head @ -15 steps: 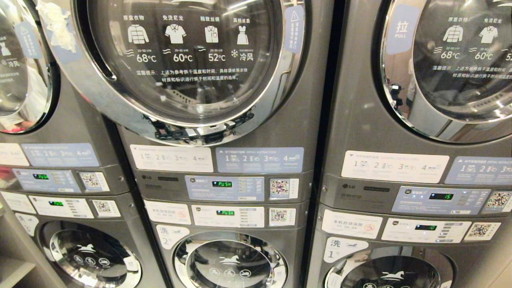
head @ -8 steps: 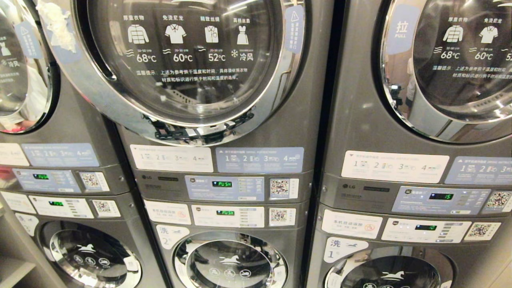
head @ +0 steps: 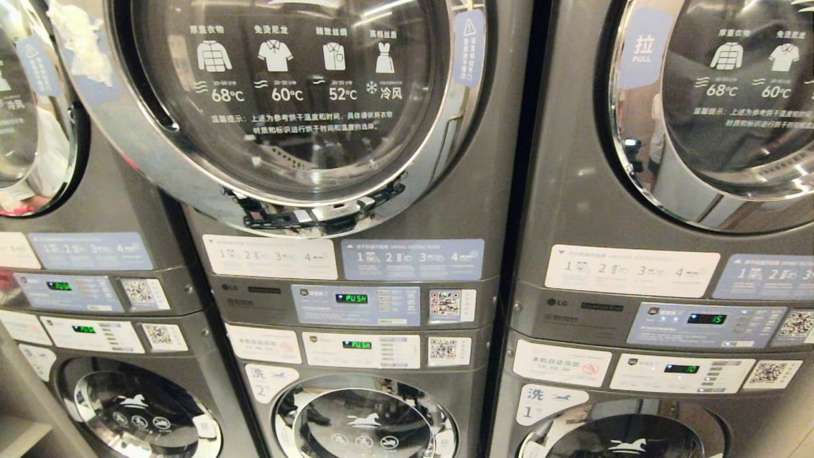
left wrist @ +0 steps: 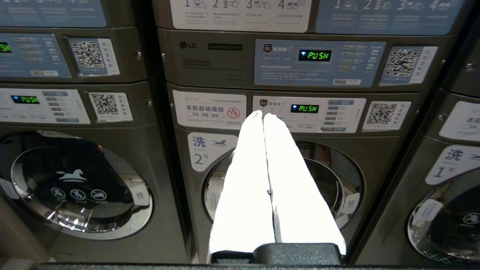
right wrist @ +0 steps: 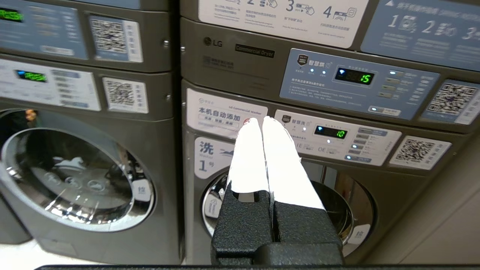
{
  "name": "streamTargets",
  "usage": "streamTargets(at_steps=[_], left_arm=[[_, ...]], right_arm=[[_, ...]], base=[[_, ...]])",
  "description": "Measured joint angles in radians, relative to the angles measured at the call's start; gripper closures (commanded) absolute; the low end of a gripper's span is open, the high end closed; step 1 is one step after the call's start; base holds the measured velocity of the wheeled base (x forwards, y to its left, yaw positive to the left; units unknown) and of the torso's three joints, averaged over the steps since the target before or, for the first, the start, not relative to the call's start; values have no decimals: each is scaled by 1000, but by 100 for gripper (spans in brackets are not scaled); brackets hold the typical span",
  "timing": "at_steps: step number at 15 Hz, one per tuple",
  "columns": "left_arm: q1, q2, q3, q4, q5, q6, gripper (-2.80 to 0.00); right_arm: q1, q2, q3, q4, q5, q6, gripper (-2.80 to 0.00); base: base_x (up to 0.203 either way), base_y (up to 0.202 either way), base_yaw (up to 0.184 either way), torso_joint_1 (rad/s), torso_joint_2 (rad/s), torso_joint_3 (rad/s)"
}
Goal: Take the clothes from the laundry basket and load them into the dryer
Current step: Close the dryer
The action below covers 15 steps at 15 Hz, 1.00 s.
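The laundry basket and the clothes are out of view. A grey stacked dryer [head: 286, 108] with a round chrome-ringed glass door fills the top middle of the head view; its door looks closed or barely ajar. Neither gripper shows in the head view. In the left wrist view my left gripper [left wrist: 263, 114] is shut, white fingers [left wrist: 243, 168] pressed together and holding nothing, pointing at the washer marked 2 [left wrist: 330, 176]. In the right wrist view my right gripper [right wrist: 259, 120] is also shut and empty, pointing at the washer marked 1 [right wrist: 345, 210].
Three stacked washer-dryer columns stand side by side close in front. The middle dryer's panel [head: 356, 304] reads PUSH. The right dryer [head: 731, 108] shows a running number on its panel [head: 706, 318]. A left dryer door [head: 32, 127] reflects the room.
The whole head view has shifted slightly down and to the side, so the camera has moved. The machines themselves look unchanged.
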Motion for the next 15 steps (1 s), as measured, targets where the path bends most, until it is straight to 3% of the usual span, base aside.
streamTargets(at_steps=[15], left_arm=[[0,0,0,0,0,-4,0]], right_arm=[[0,0,11,-26,-6,5,0]], base=[[195,0,0,3,6,2]])
